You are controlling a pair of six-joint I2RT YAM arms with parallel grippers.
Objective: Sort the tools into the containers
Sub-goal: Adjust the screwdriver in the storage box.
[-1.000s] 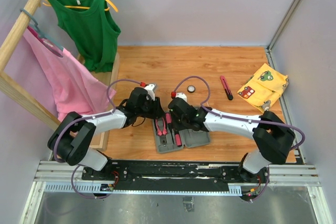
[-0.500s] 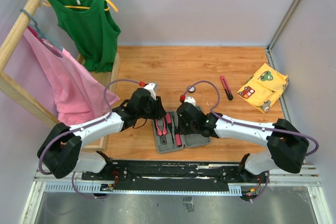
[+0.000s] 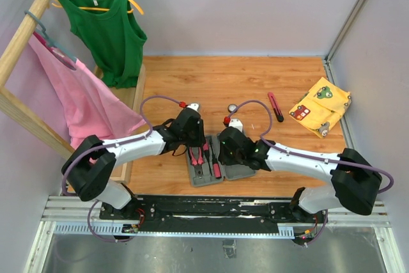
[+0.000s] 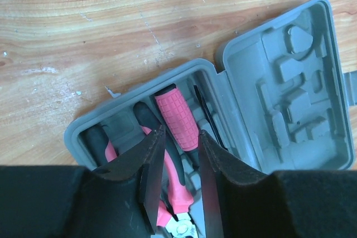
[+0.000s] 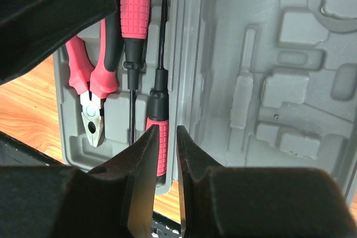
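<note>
The grey hinged case (image 3: 241, 171) lies open on the wood floor, between the arms. Its left half holds pink-and-black pliers (image 4: 179, 189) and two pink-handled screwdrivers (image 5: 135, 4) (image 5: 158, 104). Its right half (image 4: 290, 98) shows bare moulded slots. My left gripper (image 4: 181, 137) is open and empty just above the pliers and the larger screwdriver (image 4: 175, 118). My right gripper (image 5: 165, 135) stands slightly open and empty over the smaller screwdriver's handle by the case's hinge. A pink-black cutter (image 3: 276, 107) and a round black-white disc (image 3: 233, 109) lie on the floor behind the case.
A yellow patterned cloth (image 3: 319, 108) lies at the right. A wooden rack with a green top (image 3: 105, 30) and a pink garment (image 3: 77, 94) stands at the left. A metal rail (image 3: 211, 210) runs along the near edge.
My left gripper has moved right, over the case's left half. My right gripper has moved nearer and slightly right, over the case's middle.
</note>
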